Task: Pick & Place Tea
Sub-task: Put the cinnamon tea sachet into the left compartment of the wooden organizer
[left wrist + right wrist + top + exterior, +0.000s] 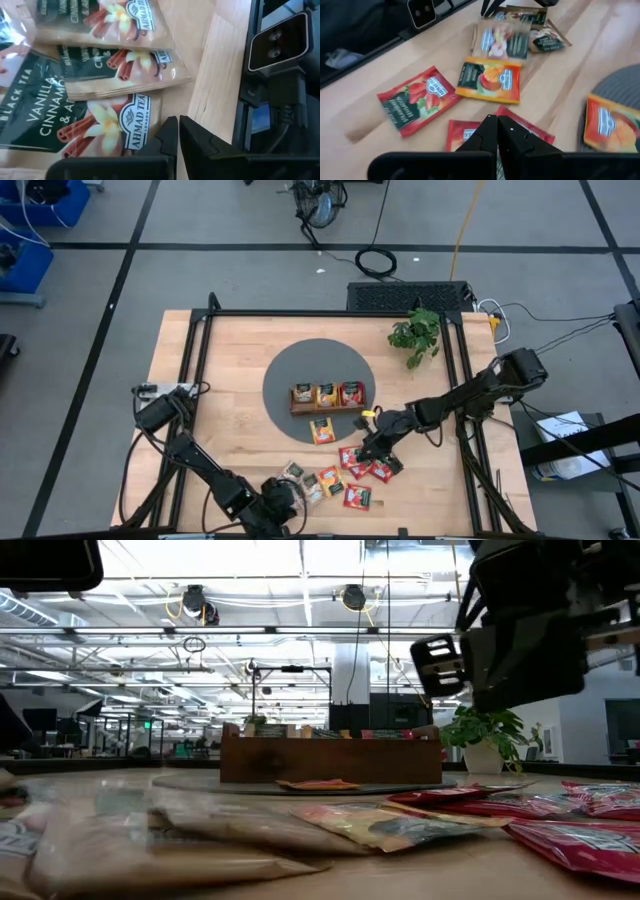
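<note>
We count three flat square tea sachets (326, 393) in the brown wooden tray (327, 408), one orange sachet (322, 430) beside it, and roughly seven scattered on the wooden surface (230, 360). Our right pincer (378, 447) hangs narrow over the red sachets (366, 468); our left pincer (283, 492), also narrow, sits beside the dark green sachets (300, 477).

Robotics lab: framed wooden table (240, 350), taped grey floor (100, 280), exposed ceiling ducts (195, 602) (industrial hall).

A wooden tray (327, 408) holding three sachets is sitting on a round mat (285, 370) mid-worktop (240, 340); a potted plant (416, 335) is standing behind-right, and loose tea sachets (345, 475) are lying in front.
</note>
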